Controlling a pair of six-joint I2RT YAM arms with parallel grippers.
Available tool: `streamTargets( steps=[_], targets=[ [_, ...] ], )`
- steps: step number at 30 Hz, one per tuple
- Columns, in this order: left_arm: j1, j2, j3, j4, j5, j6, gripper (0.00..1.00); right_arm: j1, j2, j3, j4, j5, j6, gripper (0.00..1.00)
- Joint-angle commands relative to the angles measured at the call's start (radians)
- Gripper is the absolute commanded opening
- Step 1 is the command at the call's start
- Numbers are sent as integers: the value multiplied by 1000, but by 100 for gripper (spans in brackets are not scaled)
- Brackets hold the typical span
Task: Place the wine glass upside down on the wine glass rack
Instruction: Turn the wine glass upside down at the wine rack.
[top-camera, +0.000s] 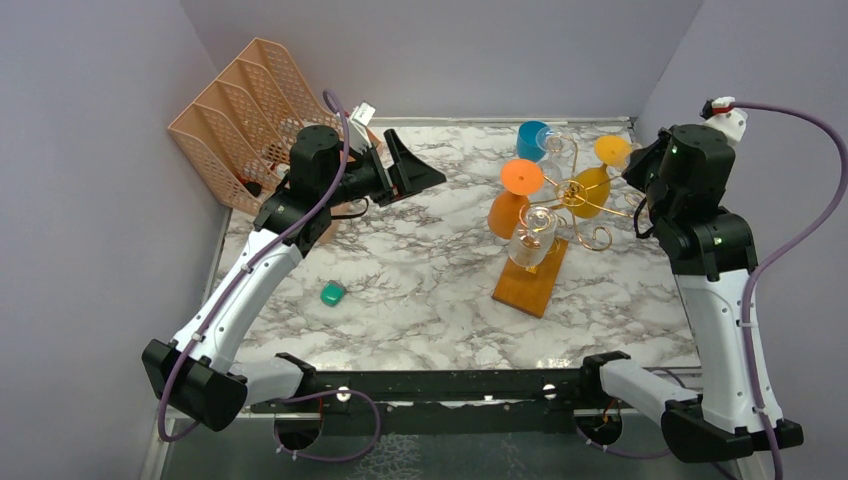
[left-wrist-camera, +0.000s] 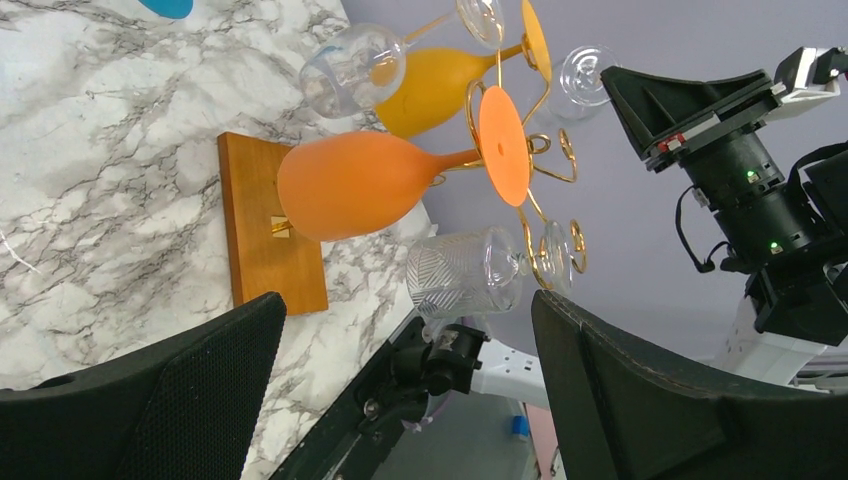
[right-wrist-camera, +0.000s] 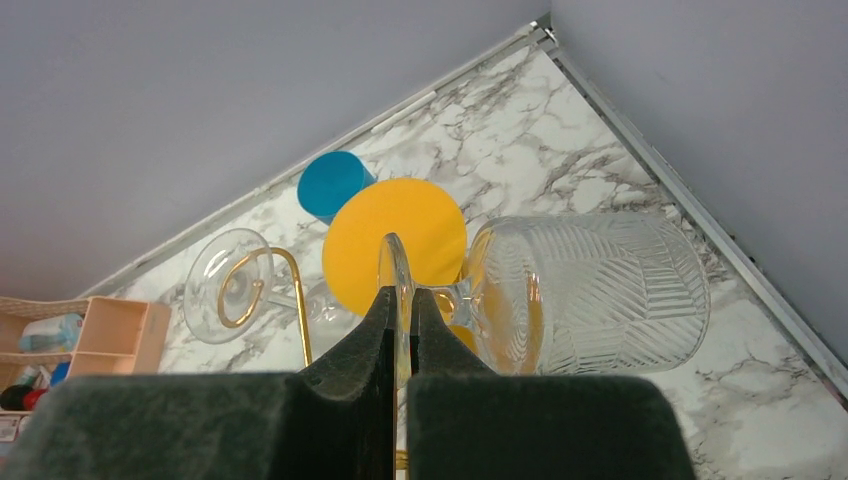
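Note:
My right gripper (right-wrist-camera: 398, 300) is shut on the thin round foot of a clear wine glass (right-wrist-camera: 600, 290) with a herringbone pattern. Its bowl lies to the right of the fingers in the right wrist view. In the top view this gripper (top-camera: 640, 180) sits at the right side of the wine glass rack (top-camera: 575, 195), a gold wire stand on an orange-brown wooden base (top-camera: 530, 280). A gold arm (right-wrist-camera: 290, 270) curls just left of the pinched foot. My left gripper (top-camera: 415, 170) hovers open and empty left of the rack. In its own view the left gripper (left-wrist-camera: 405, 310) faces the base (left-wrist-camera: 265, 230).
The rack carries an orange glass (top-camera: 510, 210), a yellow glass (top-camera: 592, 190) and two clear glasses (top-camera: 535, 240). A peach mesh organiser (top-camera: 245, 110) stands at the back left. A small green object (top-camera: 333, 293) lies on the marble table (top-camera: 430, 280).

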Motion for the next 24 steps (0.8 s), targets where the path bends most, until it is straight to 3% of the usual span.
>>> streamTargets(
  steps=[1, 24],
  targets=[
    [4, 3, -1, 38, 25, -4, 99, -5, -51, -27, 24, -24, 33, 1],
    [4, 9, -25, 71, -8, -31, 96, -5, -146, -121, 2, -90, 168, 1]
  ],
)
